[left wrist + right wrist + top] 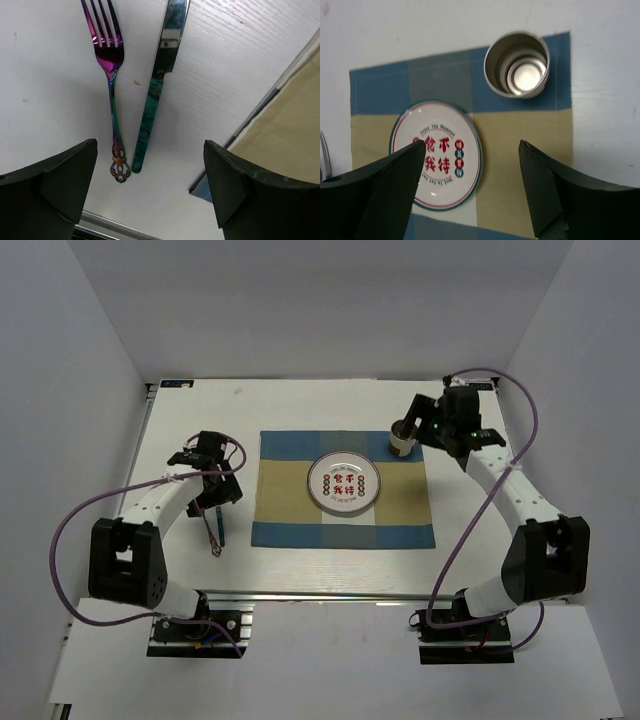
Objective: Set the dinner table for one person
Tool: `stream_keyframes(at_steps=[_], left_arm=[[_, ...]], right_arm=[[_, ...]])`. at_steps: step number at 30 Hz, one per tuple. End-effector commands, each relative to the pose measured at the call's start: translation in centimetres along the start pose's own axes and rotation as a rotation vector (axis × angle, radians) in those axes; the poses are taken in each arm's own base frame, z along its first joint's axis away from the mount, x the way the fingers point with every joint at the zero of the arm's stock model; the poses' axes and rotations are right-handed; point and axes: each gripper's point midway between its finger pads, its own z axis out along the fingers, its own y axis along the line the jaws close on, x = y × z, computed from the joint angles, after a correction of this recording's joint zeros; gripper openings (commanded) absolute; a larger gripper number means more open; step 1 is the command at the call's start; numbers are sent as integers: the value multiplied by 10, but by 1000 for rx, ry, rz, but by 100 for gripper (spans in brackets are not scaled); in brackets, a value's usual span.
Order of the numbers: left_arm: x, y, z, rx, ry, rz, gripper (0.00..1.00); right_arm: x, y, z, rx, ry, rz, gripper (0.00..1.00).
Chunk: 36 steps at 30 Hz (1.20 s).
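Beyond the spread right gripper [471, 146], the round steel cup [517, 62] stands upright; lift straight up so nothing tips it.

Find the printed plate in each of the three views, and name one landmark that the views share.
Top external: the plate lies near the picture's centre, in the middle of the checked placemat.
Left wrist: not in it.
Right wrist: the plate is at lower left, on the placemat.
Shared landmark: the placemat; in the left wrist view only its edge shows, at the right.
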Motion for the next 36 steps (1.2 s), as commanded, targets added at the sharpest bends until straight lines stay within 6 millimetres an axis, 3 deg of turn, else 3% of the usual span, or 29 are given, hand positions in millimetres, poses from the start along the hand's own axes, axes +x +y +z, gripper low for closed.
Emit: stream_keyframes(at_steps=[1,8,11,13,14,26,30,33,36], left_arm=[[-12,-10,4,57,17,32,95],[-7,-11,23,77,100,30,86],[-3,-12,31,86,136,32,76],[2,-15,35,97,162,47,74],[3,-19,36,116,174,56,67],[19,-15,55,73,252,79,53],[23,-14,58,69,267,88,25],[24,-18,59,90,276,99,17],[19,-25,55,135,271,124,2]], right_arm=[[2,29,-17,-150,-45,1,78],[19,40,-34,-218,-43,-1,76],[25,42,-36,-235,-34,-5,76],[29,43,-37,-248,-27,-9,76],[28,44,-39,-255,-35,-11,76],[22,52,-57,-295,-76,-39,76],[20,52,-62,-298,-88,-40,76],[20,52,-65,-304,-93,-36,76],[20,54,-70,-312,-99,-24,77]])
